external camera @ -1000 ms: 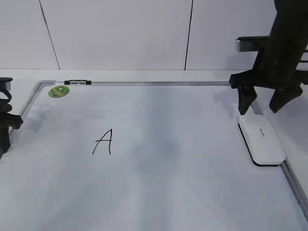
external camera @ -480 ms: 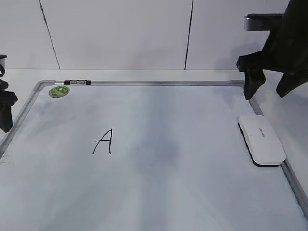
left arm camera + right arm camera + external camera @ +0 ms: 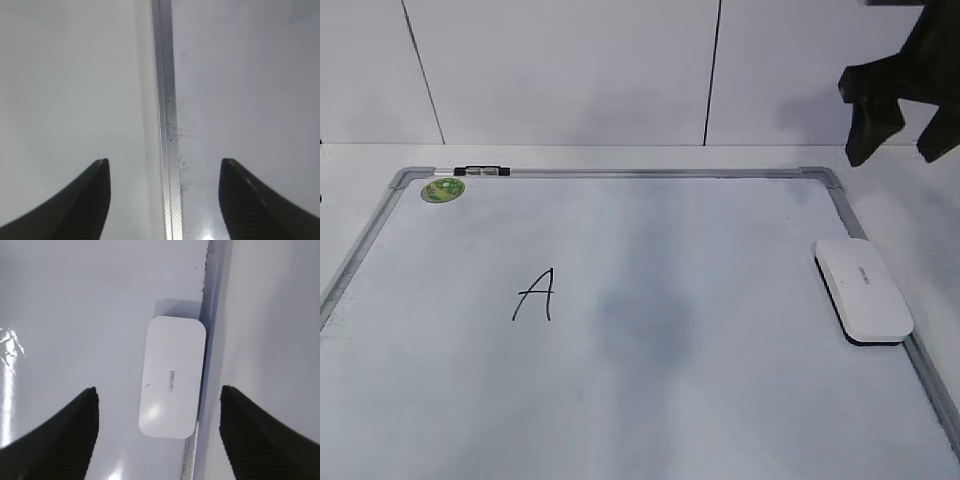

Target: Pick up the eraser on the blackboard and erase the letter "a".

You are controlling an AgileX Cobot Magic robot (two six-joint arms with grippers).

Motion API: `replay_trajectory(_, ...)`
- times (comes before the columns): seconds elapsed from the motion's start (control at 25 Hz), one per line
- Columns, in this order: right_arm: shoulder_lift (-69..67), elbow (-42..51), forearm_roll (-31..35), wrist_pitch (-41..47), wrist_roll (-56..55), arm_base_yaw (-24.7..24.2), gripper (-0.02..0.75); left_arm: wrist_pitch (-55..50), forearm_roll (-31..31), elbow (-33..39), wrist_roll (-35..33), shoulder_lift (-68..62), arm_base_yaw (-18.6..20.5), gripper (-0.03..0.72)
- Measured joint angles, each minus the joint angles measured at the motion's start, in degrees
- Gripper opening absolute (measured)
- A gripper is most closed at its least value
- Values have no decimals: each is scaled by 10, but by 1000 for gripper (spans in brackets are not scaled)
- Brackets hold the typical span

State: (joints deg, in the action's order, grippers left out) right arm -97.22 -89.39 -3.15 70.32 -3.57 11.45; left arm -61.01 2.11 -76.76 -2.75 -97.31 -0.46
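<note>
Exterior view, eraser [image 3: 863,290] on blackboard [image 3: 620,400] right edge, right pincer [image 3: 903,130] spread above, left pincer [image 3: 165,200] spread

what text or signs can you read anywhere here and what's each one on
"A": a handwritten capital letter in black marker on the blackboard.
"deli": small grey lettering on top of the eraser, followed by tiny characters too small to read.
Green sticker at the board's far left corner: its print is too blurred to read.
</note>
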Motion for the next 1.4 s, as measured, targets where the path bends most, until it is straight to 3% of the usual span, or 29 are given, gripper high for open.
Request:
replay_trajectory(0.84, 239, 0, 23, 15, 24, 0, 577, -42, 23, 2, -8, 271, 0, 516)
replay_trajectory(1.2, 314, 1, 25, 20, 31, 0, 577, 23, 28, 105, -8, 404, 0, 518)
replay_trajectory(1.4, 373, 59, 25, 16, 49, 0, 587, 77, 32, 185, -9, 486, 0, 518)
